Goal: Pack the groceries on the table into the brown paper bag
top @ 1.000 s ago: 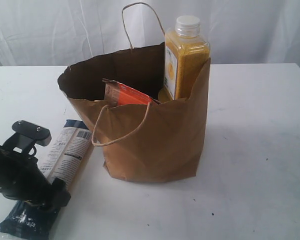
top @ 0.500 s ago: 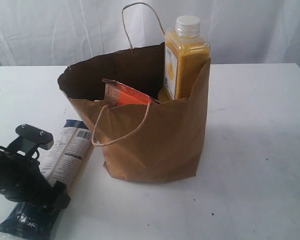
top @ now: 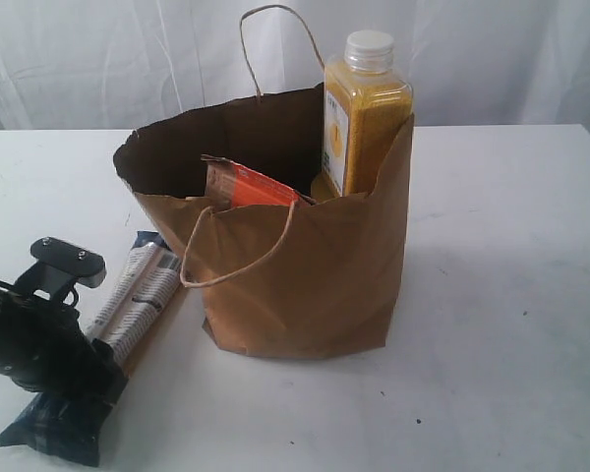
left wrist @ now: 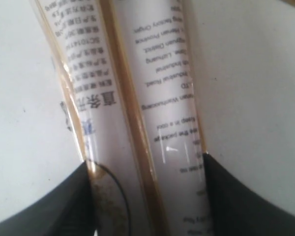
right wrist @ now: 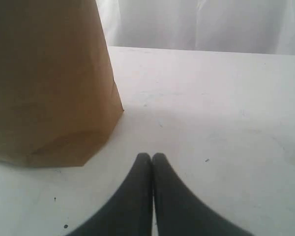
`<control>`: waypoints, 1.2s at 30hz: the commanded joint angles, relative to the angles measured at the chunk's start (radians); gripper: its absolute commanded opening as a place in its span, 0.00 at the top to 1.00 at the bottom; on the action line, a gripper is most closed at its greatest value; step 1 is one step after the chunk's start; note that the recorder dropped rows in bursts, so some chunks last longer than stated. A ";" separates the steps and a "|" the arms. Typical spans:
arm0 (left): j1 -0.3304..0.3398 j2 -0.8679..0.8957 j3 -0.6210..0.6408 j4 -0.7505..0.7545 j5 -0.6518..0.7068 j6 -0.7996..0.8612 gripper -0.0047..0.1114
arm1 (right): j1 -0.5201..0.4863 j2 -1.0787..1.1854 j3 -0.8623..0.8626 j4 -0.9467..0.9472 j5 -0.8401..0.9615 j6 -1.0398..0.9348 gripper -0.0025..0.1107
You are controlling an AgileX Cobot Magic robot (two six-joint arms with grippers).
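Beside the brown paper bag [top: 305, 285], the left gripper [left wrist: 146, 164] pinches the long navy-cream packet [top: 138, 290] lying on the table [top: 501, 295], seemingly buckling it for a lift; the right gripper [right wrist: 152, 156] idles, clenched empty.

At the centre of the frame the brown paper bag [top: 305, 265] is standing open on the table [top: 501, 295], holding the yellow-grain bottle [top: 364, 118] upright and the red-orange pouch [top: 251, 187], while at lower left the long navy-cream packet [top: 138, 290] is lying beside it with the left gripper [top: 96, 366] covering its middle.
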 commanded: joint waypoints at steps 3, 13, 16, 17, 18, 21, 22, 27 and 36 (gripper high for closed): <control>-0.001 -0.100 0.008 -0.012 0.061 -0.066 0.96 | -0.004 -0.005 0.005 0.000 -0.006 -0.006 0.98; -0.001 -0.405 0.008 0.003 0.100 -0.066 0.96 | -0.004 -0.005 0.005 0.000 -0.006 -0.006 0.98; -0.001 -0.520 0.008 0.047 0.126 -0.074 0.96 | -0.004 -0.005 0.005 0.000 -0.006 -0.006 0.98; -0.001 -0.569 0.008 0.064 0.146 -0.077 0.96 | -0.004 -0.005 0.005 0.000 -0.006 -0.006 0.98; -0.001 -0.593 0.008 0.082 0.152 -0.089 0.96 | -0.004 -0.005 0.005 0.000 -0.006 -0.006 0.98; -0.001 -0.677 0.008 0.196 0.190 -0.185 0.96 | -0.004 -0.005 0.005 0.000 -0.006 -0.006 0.98; -0.001 -0.684 0.008 0.238 0.225 -0.224 0.96 | -0.004 -0.005 0.005 0.000 -0.006 -0.006 0.98; -0.001 -0.663 0.008 0.263 0.361 -0.257 0.93 | -0.004 -0.005 0.005 0.000 -0.006 -0.006 0.98; -0.001 -0.542 0.068 0.224 0.231 -0.287 0.25 | -0.004 -0.005 0.005 0.000 -0.006 -0.006 0.98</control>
